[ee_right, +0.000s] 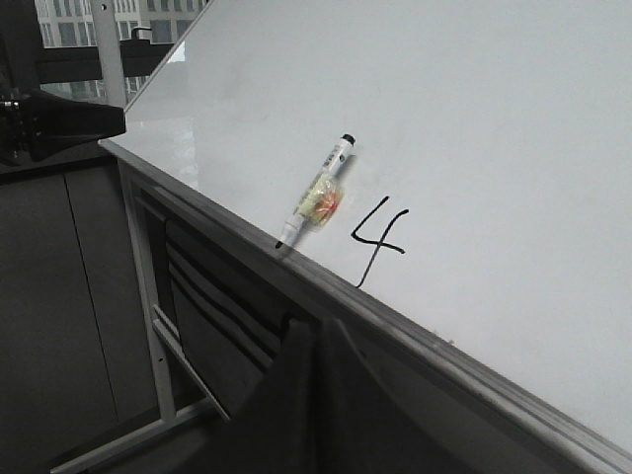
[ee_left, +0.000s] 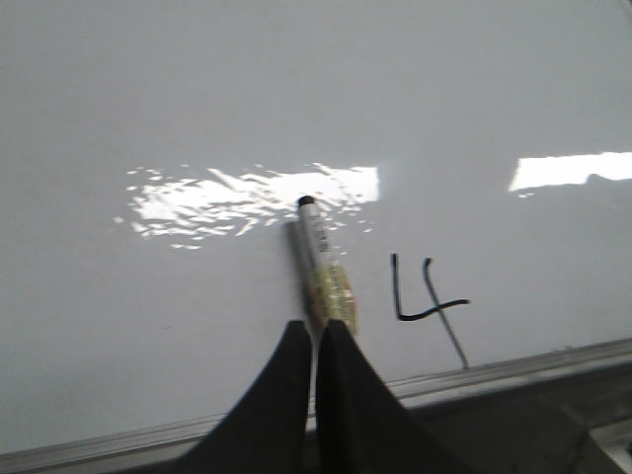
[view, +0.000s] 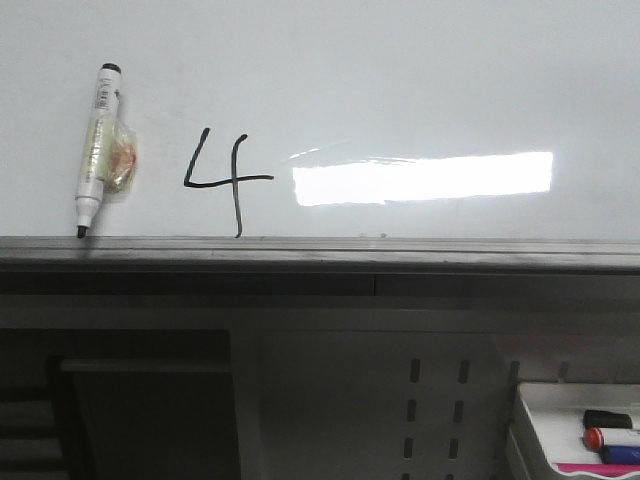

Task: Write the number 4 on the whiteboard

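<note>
The number 4 (view: pixel 225 182) stands finished on the whiteboard (view: pixel 420 80) — marker (view: pixel 97 150) rests at its nine o'clock, both grippers clenched, empty — only retreat remains

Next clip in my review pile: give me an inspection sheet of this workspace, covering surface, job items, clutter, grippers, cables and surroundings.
Surface: large glossy white whiteboard, bright rectangular glare, grey metal ledge along its lower edge.
Job's things: thin black hand-drawn number 4 is on the board, stem reaching down to the ledge; white marker with black tip rests against the board, tip down on the ledge, uncapped.
Clutter: small white tray holding black, red and blue markers, below right.
Grippers: left gripper shut, empty; right gripper shut, empty.
Cables: nothing seen.
Surroundings: grey cabinet panel with slots under the board; windows behind in the right wrist view.
</note>
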`<action>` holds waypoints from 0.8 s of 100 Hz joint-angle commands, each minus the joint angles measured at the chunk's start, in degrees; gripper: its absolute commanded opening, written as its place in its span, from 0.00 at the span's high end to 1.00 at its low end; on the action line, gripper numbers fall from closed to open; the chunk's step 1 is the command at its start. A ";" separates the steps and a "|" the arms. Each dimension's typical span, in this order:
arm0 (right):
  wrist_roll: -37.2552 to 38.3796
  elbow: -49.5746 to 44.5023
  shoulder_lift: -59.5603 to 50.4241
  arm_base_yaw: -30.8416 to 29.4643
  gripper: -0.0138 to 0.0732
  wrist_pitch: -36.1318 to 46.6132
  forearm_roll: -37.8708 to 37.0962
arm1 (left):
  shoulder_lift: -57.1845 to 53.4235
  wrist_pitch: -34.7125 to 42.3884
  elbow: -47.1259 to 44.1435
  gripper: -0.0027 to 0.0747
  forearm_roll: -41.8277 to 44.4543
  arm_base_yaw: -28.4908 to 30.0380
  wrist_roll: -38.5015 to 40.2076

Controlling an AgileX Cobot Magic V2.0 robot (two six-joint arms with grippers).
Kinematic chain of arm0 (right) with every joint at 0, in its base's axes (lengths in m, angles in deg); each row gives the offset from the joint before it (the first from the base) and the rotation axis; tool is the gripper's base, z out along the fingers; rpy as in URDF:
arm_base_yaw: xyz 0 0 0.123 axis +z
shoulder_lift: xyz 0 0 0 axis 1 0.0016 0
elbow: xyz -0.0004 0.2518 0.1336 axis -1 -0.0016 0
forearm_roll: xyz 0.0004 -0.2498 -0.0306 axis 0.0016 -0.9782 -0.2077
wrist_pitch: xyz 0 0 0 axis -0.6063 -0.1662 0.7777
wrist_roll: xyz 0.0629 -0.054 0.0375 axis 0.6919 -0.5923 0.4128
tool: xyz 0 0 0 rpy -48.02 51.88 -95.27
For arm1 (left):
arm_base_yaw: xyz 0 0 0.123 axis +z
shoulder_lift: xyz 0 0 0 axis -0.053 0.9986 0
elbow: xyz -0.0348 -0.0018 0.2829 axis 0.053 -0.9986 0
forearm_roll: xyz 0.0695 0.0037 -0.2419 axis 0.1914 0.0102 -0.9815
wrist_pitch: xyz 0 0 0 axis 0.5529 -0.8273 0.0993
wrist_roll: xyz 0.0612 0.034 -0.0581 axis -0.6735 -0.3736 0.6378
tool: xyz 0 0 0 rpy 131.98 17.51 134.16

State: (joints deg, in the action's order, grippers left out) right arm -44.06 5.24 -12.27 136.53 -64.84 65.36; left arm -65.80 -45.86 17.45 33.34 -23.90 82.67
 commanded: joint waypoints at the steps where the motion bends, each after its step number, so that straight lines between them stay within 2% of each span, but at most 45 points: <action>1: -0.05 1.57 0.34 -0.43 0.90 4.49 -0.11 | -0.35 2.08 1.61 0.99 0.00 4.82 -0.06; 16: -0.05 1.57 0.34 -0.43 0.90 4.49 -0.11 | -4.51 -3.22 0.59 0.99 0.00 13.12 -0.06; 28: -0.05 1.57 0.34 -0.43 0.90 4.49 -0.11 | -7.81 -3.46 -3.26 0.99 0.00 16.59 -0.06; 48: -0.05 1.57 0.34 -0.43 0.90 4.49 -0.11 | -11.13 -3.32 -11.01 0.99 0.00 19.28 -0.06; 66: -0.05 1.57 0.34 -0.43 0.90 4.49 -0.11 | -11.13 -12.44 -10.89 0.99 0.34 19.38 -0.06; 80: -0.05 1.57 0.34 -0.43 0.90 4.49 -0.11 | -11.13 -12.30 -10.89 0.99 0.23 19.28 -0.06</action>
State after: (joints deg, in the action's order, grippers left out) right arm -43.98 5.24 -12.27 136.53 -64.84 65.36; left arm -75.55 -60.38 8.49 33.58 -4.61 82.56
